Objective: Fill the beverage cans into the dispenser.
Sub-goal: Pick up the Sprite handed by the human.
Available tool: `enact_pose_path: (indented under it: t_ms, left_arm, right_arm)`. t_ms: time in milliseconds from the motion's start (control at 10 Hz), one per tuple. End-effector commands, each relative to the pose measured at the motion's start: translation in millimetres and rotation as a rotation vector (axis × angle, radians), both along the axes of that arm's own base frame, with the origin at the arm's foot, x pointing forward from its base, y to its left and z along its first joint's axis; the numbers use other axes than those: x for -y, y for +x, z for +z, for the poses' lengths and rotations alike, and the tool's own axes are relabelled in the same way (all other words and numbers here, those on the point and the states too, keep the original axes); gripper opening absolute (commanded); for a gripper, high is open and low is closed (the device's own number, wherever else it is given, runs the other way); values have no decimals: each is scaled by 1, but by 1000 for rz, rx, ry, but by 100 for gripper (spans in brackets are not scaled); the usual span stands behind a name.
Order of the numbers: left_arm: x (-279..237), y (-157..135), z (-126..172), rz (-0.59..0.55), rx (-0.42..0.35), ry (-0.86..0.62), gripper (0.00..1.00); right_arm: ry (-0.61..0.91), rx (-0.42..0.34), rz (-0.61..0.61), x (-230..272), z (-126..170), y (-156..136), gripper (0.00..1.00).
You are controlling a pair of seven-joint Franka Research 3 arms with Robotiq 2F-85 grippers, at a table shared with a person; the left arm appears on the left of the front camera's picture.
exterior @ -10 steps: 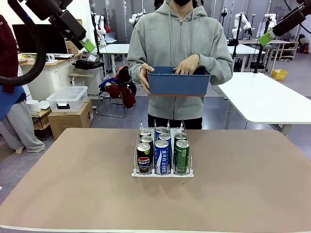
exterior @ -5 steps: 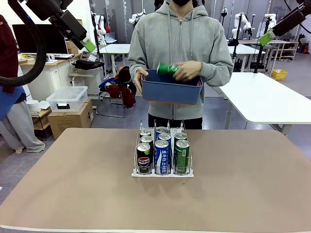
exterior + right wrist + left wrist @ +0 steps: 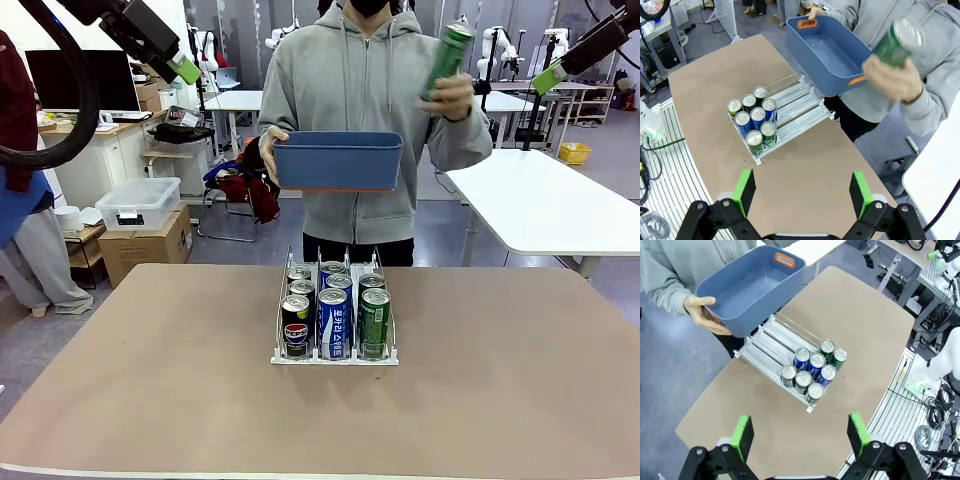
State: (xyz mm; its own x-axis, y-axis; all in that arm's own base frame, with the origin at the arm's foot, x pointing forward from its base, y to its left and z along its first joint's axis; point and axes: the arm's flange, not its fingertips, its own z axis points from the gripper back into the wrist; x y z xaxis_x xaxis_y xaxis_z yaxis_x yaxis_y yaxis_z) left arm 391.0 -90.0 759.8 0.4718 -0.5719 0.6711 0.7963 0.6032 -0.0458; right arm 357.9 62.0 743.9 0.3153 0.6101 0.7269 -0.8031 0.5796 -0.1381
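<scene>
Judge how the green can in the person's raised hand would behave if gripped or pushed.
The green can looks like rigid, smooth metal: probably slippery. Slim and tall, it would likely tip if nudged upright, roll if laid down. One hand holds it aloft, suggesting modest weight.
</scene>
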Motion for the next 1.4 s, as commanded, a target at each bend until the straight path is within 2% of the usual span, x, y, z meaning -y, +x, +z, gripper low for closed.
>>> enact_pose_path:
  t_ms: [0, 100, 1300]
  left_arm:
    - [0, -1, -9, 16, 1, -8, 100]
    - [0, 0, 0, 0, 0, 0, 100]
    - [0, 0, 0, 0, 0, 0, 100]
  right_arm:
    - [-8, 1, -2, 1, 0, 0, 100]
    - [-8, 1, -2, 1, 0, 0, 100]
    - [-8, 1, -2, 1, 0, 0, 100]
